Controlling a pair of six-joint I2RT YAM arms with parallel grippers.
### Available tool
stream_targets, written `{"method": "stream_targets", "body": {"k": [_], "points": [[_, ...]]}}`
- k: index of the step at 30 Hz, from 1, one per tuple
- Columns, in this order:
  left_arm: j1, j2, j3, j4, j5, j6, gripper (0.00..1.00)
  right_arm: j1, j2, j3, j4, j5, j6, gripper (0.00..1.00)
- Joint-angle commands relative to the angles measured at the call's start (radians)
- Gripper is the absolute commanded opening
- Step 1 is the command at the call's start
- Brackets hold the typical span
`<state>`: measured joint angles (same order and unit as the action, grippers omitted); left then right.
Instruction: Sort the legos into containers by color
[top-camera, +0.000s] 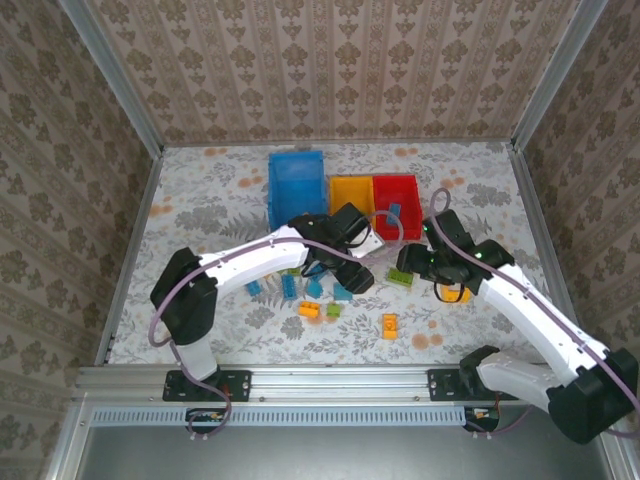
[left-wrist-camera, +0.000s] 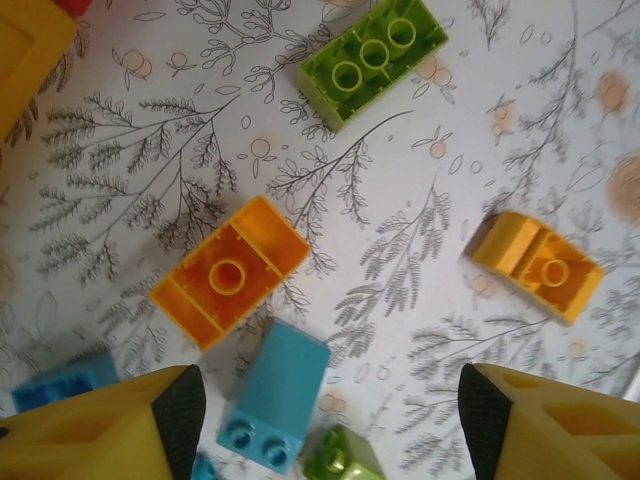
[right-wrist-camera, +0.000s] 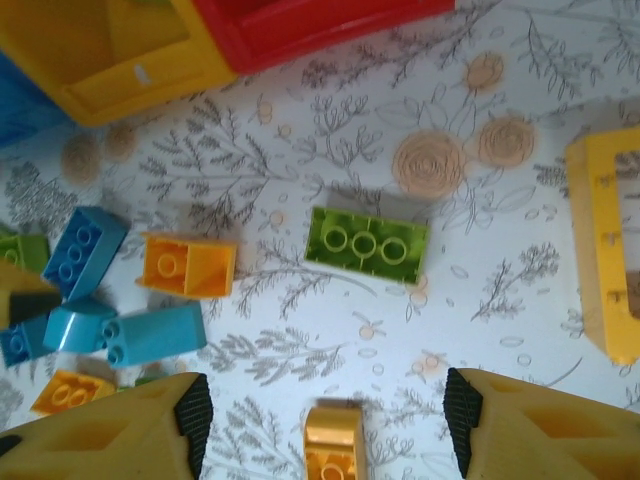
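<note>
Legos lie loose on the table (top-camera: 200, 200), clustered on the near side of the bin row: blue bin (top-camera: 297, 185) left, yellow bin (top-camera: 350, 192) middle, red bin (top-camera: 400, 187) right. Left gripper (left-wrist-camera: 330, 415): fingers apart, nothing held. Light-blue brick (left-wrist-camera: 275, 395) sits off-centre between them. Its long axis runs away from the wrist, roughly square to the closing line, so I'd say the jaws can drop and pinch its short side with no wrist turn. Orange brick (left-wrist-camera: 230, 272) is touching or just beside its far end, can't tell which; nudge risk. Right gripper (right-wrist-camera: 327, 412): also apart, empty. Green brick (right-wrist-camera: 367, 245) lies ahead of it, long axis along the closing line, so it likely needs a roll first. Left arm is nearer the blue bin, so my call is blue first.
</note>
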<state>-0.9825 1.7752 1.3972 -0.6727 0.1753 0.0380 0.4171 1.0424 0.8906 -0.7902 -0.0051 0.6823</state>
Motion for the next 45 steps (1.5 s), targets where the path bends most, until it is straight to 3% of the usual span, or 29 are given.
{"method": "stream_targets", "body": {"k": [1,4,9,19,22,31,40,45], "points": [[0.011,0.011,-0.017,0.012,-0.023,0.267,0.76,-0.031,-0.066,-0.045,-0.031,-0.103,-0.008,0.68],[0.015,0.008,-0.075,0.135,-0.036,0.360,0.80,-0.062,-0.114,-0.070,-0.054,-0.130,0.000,0.69],[0.018,0.093,-0.021,0.144,-0.065,0.431,0.82,-0.086,-0.151,-0.090,-0.061,-0.163,0.023,0.69],[0.019,0.195,0.004,0.197,-0.108,0.430,0.81,-0.092,-0.151,-0.086,-0.067,-0.179,0.035,0.68],[0.018,0.207,0.002,0.203,-0.103,0.417,0.73,-0.092,-0.144,-0.087,-0.059,-0.186,0.038,0.67],[0.010,0.171,-0.032,0.228,-0.127,0.376,0.33,-0.097,-0.122,-0.094,-0.013,-0.209,0.041,0.64],[0.050,-0.030,-0.089,0.236,-0.242,0.210,0.28,-0.079,-0.078,-0.054,0.120,-0.295,-0.039,0.58],[0.127,-0.122,-0.079,0.131,-0.353,0.136,0.28,0.059,0.025,0.038,0.229,-0.280,-0.122,0.58]]}}
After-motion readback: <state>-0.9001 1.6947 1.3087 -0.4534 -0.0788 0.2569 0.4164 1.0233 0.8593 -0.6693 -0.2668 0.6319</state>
